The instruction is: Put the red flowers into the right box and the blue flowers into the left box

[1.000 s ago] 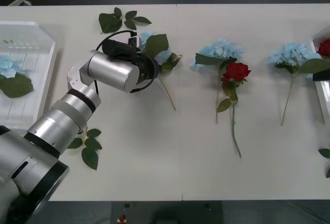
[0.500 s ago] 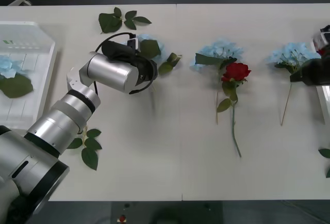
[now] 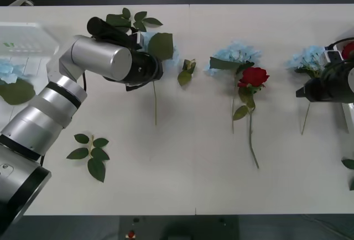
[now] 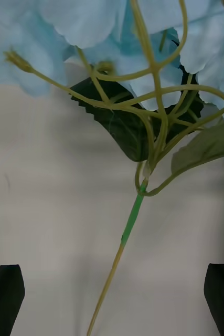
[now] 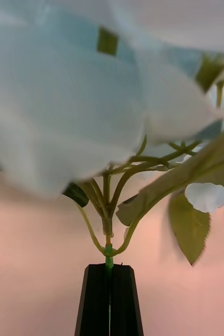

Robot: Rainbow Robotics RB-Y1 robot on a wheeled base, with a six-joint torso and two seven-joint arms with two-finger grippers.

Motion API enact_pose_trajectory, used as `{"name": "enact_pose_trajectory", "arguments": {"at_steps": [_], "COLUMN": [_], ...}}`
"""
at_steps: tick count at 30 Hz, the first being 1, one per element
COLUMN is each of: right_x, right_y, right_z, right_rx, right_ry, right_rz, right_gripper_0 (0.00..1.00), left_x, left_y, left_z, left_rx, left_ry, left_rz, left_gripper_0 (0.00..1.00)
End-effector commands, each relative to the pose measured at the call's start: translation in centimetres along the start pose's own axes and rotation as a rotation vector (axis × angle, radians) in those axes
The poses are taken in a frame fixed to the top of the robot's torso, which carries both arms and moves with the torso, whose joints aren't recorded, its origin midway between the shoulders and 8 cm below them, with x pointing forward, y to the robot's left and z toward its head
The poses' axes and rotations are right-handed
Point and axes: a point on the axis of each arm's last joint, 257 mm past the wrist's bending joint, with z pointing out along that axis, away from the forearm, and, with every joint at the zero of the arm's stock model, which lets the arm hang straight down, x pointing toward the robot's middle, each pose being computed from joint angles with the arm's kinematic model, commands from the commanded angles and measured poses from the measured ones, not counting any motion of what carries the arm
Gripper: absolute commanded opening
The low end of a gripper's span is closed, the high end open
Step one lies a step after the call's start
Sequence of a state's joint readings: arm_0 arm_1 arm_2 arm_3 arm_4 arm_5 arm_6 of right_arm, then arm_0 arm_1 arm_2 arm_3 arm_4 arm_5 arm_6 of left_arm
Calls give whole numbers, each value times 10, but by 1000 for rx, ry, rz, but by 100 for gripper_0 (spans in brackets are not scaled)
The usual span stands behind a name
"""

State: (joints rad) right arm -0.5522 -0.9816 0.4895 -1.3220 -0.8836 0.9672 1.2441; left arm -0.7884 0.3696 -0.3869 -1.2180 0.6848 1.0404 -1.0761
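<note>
Front view, near edge of the table [image 3: 182,190]: a loose leaf sprig [image 3: 91,154] lies toward the left corner. At mid-depth a red flower [image 3: 253,77] lies right of centre, its stem running toward the near edge, its bloom touching the lower edge of a blue flower [image 3: 235,55] beside it. Left of centre, the left gripper [image 3: 152,57] carries a blue flower with a large leaf [image 3: 160,45], the stem hanging toward the near edge. Left wrist view: the two black fingers [image 5: 98,299] are pressed together on the green-taped stem [image 5: 108,251] just under the cluster, fully closed on it. At the right edge of the table, the right gripper [image 3: 301,92] hovers over the stem of another blue flower [image 3: 310,58]. Right wrist view: its black fingertips [image 4: 4,296] stand wide apart at either side of that stem [image 4: 132,215], holding nothing. Behind it, the right box [image 3: 347,113] shows at the right edge, with a red bloom [image 3: 348,49] just inside it. At the left edge, the left box [image 3: 33,41] holds one blue flower [image 3: 8,71] with a dark leaf. Far edge: a second leaf sprig [image 3: 130,20] lies behind the left arm.
</note>
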Motion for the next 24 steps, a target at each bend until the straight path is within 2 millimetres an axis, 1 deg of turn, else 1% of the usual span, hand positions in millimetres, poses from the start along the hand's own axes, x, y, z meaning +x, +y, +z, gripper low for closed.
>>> {"name": "enact_pose_trajectory", "arguments": {"at_steps": [1,2,3,4,5,9,10,11,12,13,15,16,19,20,21,22,24], "right_x": [-26,-26,-26,-27,-27,-30,-31,-32,-33,-36,-36,-39,-40,-40,-41,-41,-40], "right_y": [3,4,5,5,9,8,12,11,11,14,15,15,17,17,20,18,19], "right_z": [-1,2,4,6,9,17,18,19,20,20,22,22,23,23,23,23,25], "right_rx": [2,0,-3,-7,-14,-8,-16,-15,-15,-19,-19,-18,-24,-23,-29,-23,-18], "right_ry": [-57,-63,-66,-73,-77,-97,-101,-104,-106,-110,-110,-114,-115,-115,-117,-119,-119], "right_rz": [22,27,31,39,41,51,54,59,61,65,71,75,80,80,83,79,70], "right_gripper_0": [100,100,100,100,100,100,100,100,100,100,100,100,100,94,90,81,75], "left_x": [-44,-50,-52,-56,-62,-85,-92,-99,-107,-112,-119,-120,-126,-128,-129,-133,-135], "left_y": [-15,-13,-11,-7,0,32,45,51,65,76,104,122,166,186,197,221,243], "left_z": [-53,-70,-77,-90,-102,-158,-174,-184,-201,-213,-237,-249,-280,-294,-302,-320,-337], "left_rx": [36,42,40,38,31,-30,-54,-64,-89,-111,-174,-213,-304,-346,-374,-435,-485], "left_ry": [-48,-51,-52,-60,-76,-144,-170,-193,-224,-244,-273,-284,-314,-325,-330,-348,-367], "left_rz": [28,29,35,41,49,137,165,178,209,234,290,309,336,351,359,380,390], "left_gripper_0": [0,0,0,0,0,0,0,0,0,0,0,0,0,0,0,0,0]}}
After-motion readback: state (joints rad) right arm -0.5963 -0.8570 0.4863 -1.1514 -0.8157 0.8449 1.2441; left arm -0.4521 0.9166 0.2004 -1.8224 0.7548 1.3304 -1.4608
